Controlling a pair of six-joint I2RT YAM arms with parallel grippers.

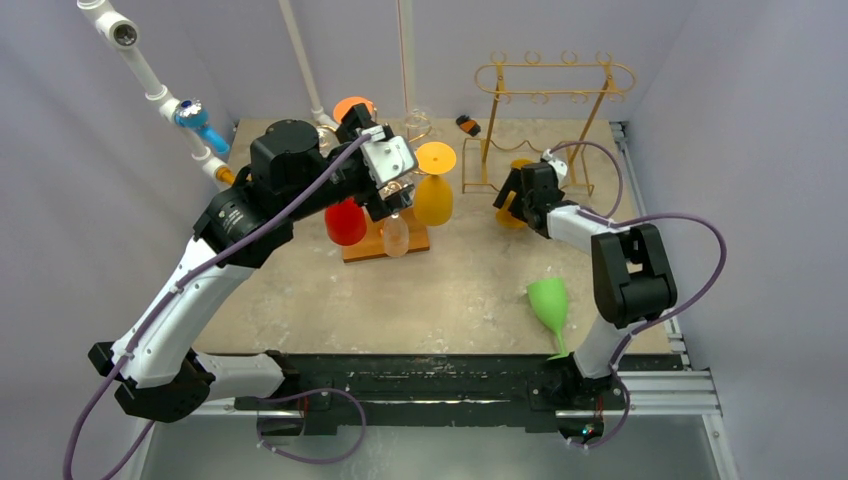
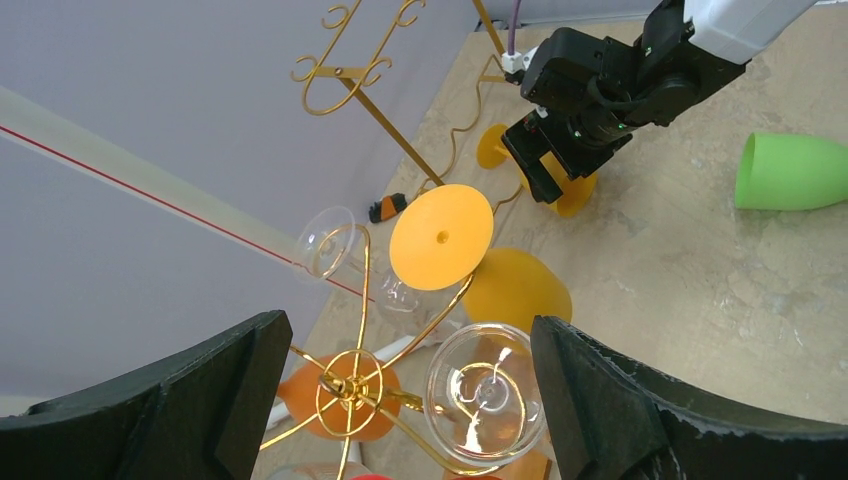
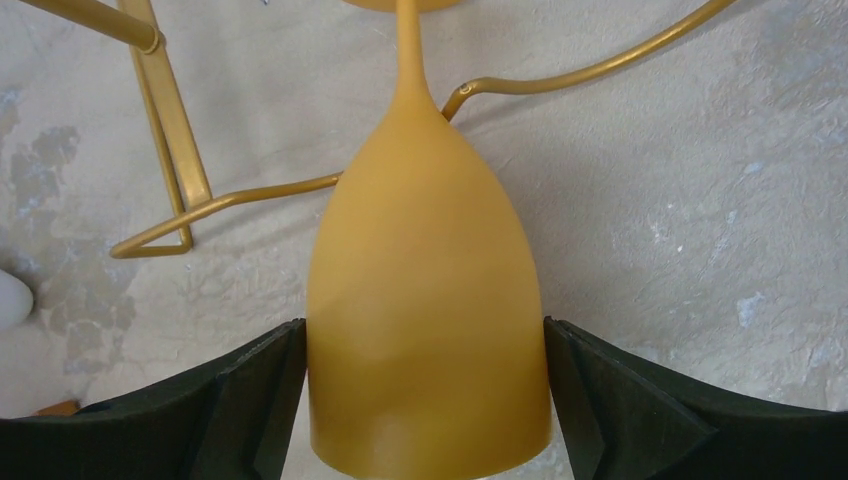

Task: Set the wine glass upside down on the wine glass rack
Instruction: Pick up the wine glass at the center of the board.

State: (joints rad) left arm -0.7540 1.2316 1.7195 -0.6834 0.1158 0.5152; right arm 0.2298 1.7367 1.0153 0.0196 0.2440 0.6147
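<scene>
amber wine glass matt, smooth plastic; rack glossy gold metal; table rough, mottled, stone-like

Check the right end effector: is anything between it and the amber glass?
Nothing visible. The right end effector is open, and its fingers flank the bowl of the amber wine glass. The gold rack's base wire curves past the stem, beyond the fingers.

White pipe, blue valve (left wall), small black-orange object, beige tabletop
</scene>
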